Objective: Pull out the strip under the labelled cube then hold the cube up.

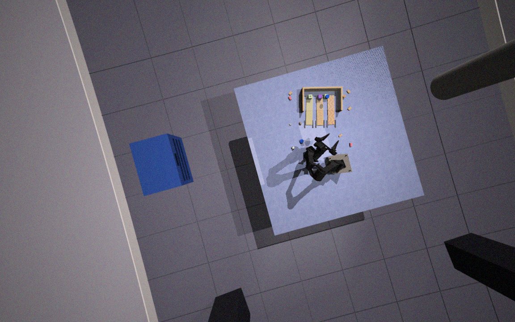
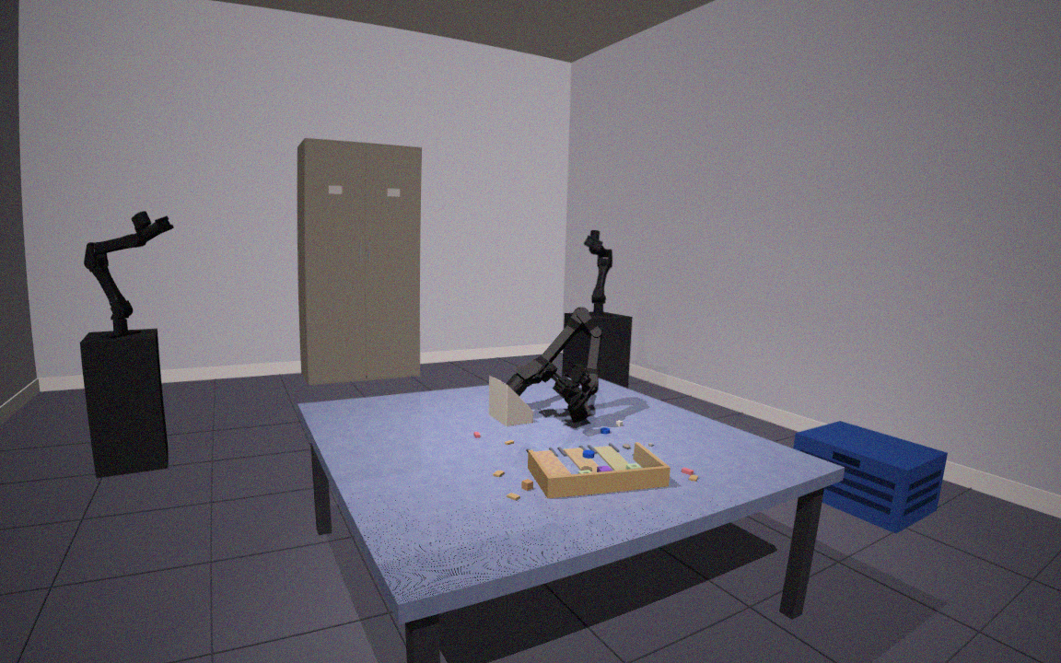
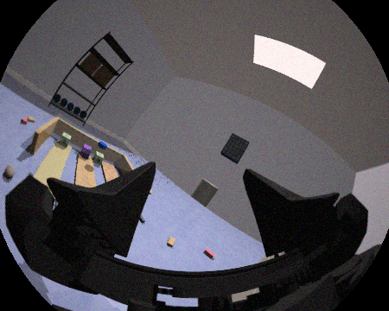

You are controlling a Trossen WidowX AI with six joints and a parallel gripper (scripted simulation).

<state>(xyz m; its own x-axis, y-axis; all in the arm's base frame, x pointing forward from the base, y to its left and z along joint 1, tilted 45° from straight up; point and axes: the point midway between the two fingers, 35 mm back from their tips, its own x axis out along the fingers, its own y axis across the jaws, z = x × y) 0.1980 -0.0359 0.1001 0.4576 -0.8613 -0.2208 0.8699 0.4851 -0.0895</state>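
while my gripper (image 1: 333,137) (image 2: 577,418) (image 3: 201,171) hangs nearly wide open, holding nothing, short of the three-sided wooden frame (image 1: 322,87) (image 2: 610,481) (image 3: 79,135), its flat strips (image 1: 309,112) (image 2: 612,458) (image 3: 54,161) look light, stiff; pinch a grey end bar (image 1: 305,124) (image 2: 586,449) (image 3: 143,218).

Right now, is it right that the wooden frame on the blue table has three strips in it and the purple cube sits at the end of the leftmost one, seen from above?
Not quite: the top view shows the purple cube at the end of the middle strip. The wooden frame does have three strips.
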